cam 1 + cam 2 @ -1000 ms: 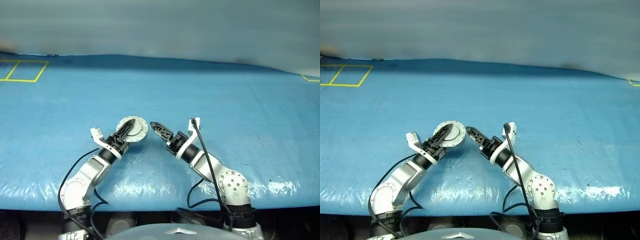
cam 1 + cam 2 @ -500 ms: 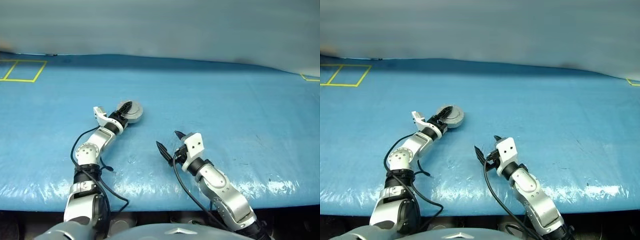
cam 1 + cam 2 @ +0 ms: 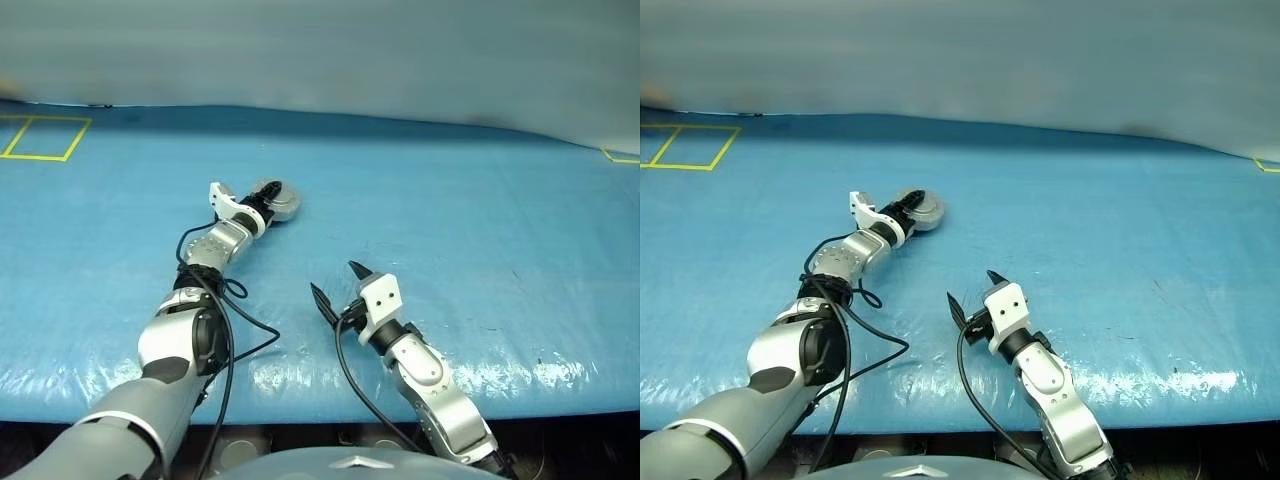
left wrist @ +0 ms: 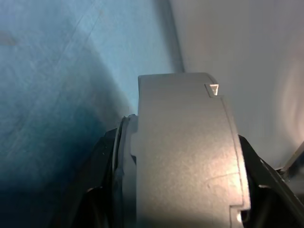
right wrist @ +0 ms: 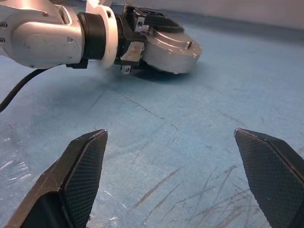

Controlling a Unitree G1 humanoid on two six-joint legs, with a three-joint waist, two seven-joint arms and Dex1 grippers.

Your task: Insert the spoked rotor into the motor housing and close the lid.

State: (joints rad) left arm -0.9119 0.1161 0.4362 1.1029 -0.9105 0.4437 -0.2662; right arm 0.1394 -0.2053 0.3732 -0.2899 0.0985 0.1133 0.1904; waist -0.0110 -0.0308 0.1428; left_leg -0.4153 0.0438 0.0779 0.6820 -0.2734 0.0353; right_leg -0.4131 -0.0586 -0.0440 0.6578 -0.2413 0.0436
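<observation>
Blue tarp (image 3: 450,210); yellow tape lines (image 3: 45,157).

Light is even and fairly bright, falling from above onto the blue sheet covering the table (image 3: 480,200). Glare runs in a white, crinkled band along the sheet's near edge in both eye views, and the sheet takes a soft sheen elsewhere. The far background above the sheet is a hazy grey-green wash with no sharp detail. Shadows are short and soft: a dark patch sits directly beneath the grey metal housing (image 5: 171,45) in the right wrist view. In that view the two black fingers (image 5: 80,166) are slightly soft, while the sheet's scratches read clearly. In the left wrist view the housing, very close, is blurred, its lower corners falling into deep shadow.
</observation>
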